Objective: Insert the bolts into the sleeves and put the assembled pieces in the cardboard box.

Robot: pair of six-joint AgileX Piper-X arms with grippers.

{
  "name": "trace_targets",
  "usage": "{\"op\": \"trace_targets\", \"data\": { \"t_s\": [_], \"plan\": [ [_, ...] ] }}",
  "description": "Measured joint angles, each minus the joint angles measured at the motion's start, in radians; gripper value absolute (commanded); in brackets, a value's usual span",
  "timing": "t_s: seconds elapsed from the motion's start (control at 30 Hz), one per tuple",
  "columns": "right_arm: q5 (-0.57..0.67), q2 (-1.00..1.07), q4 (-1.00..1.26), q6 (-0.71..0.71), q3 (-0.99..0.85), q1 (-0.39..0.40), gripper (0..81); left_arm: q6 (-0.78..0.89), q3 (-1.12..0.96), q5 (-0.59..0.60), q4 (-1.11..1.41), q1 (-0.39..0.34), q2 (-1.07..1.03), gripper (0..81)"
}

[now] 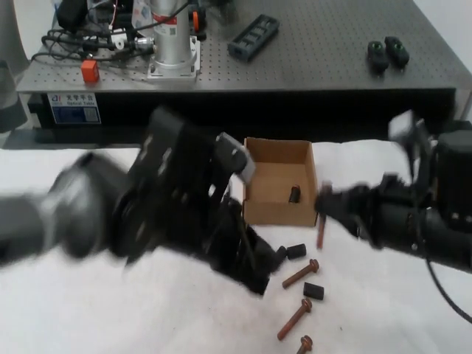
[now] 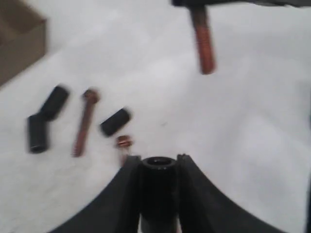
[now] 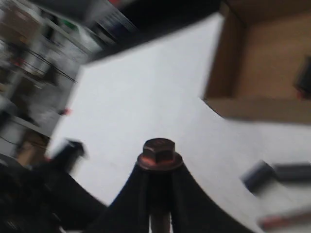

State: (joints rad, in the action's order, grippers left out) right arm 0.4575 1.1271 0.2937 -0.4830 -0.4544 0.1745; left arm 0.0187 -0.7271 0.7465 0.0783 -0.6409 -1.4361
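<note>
My left gripper (image 2: 158, 164) is shut on a black sleeve (image 2: 158, 171), its open end facing outward. My right gripper (image 3: 159, 167) is shut on a copper bolt (image 3: 159, 150); in the high view that bolt (image 1: 321, 232) hangs shank-down just right of the cardboard box (image 1: 254, 199). The left wrist view has the same bolt (image 2: 203, 41) some way ahead of the sleeve, apart from it. One dark piece (image 1: 293, 194) lies inside the box. Loose bolts (image 1: 300, 273) (image 1: 295, 318) and sleeves (image 1: 296, 251) (image 1: 313, 290) lie on the white cloth in front of the box.
White cloth (image 1: 383, 302) covers the bench. Behind it stands a perforated metal table (image 1: 317, 51) with a black tray (image 1: 254, 35), cables and a metal post (image 1: 173, 44). In the left wrist view two sleeves (image 2: 37, 133) and a bolt (image 2: 85, 121) lie close together.
</note>
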Motion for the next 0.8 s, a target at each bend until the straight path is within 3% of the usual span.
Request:
{"op": "trace_targets", "data": {
  "t_s": [0.27, 0.8],
  "plan": [
    [0.024, -0.061, 0.325, -0.229, 0.056, 0.088, 1.0, 0.162, 0.081, 0.101, 0.299, 0.001, 0.071, 0.7],
    [0.053, -0.061, 0.319, -0.224, 0.056, 0.128, 1.0, 0.225, 0.083, 0.088, 0.347, 0.001, 0.071, 0.7]
  ]
}}
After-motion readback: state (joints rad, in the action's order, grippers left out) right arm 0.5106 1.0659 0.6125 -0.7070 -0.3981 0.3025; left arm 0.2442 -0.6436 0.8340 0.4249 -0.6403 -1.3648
